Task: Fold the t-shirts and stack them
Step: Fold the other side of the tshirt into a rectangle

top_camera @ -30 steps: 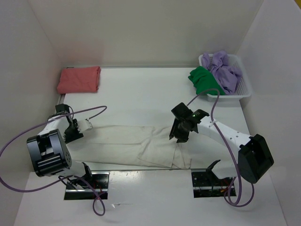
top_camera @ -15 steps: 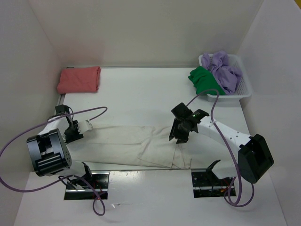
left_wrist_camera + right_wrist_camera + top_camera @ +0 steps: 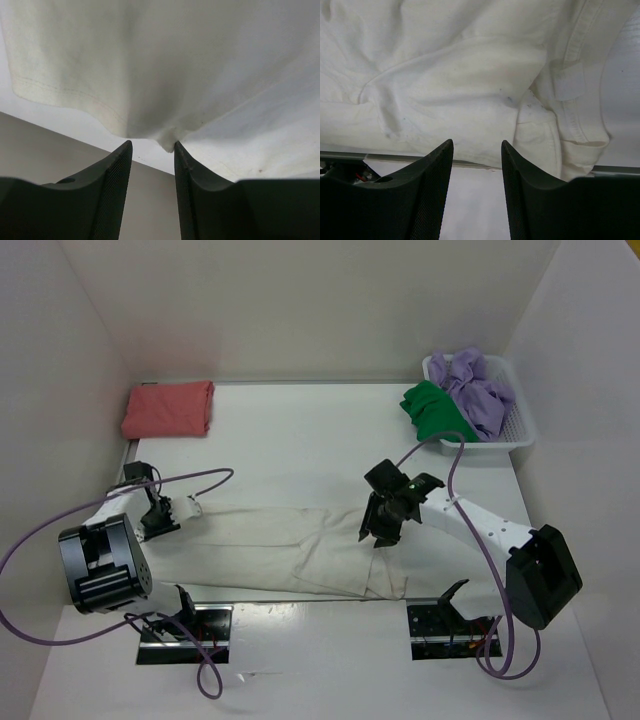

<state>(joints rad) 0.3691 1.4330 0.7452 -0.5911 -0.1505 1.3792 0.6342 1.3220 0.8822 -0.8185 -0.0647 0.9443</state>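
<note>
Right gripper, jaws apart and empty, hides part of the cream-white shirt; left gripper, jaws also apart, straddles its puckered hem.

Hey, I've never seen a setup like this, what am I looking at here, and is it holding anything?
Two robot arms are bolted at the near edge of a white table. One picture looks down from above; the other two come from a camera on each wrist, so the dark shapes there are that arm's own fingers. A cream-white shirt lies spread between the arms, a folded salmon-red shirt far left, a green shirt and a lavender shirt bunched in a white basket far right. The left fingers stand apart at that shirt's hem; the right fingers stand open above it, gripping nothing.
</note>
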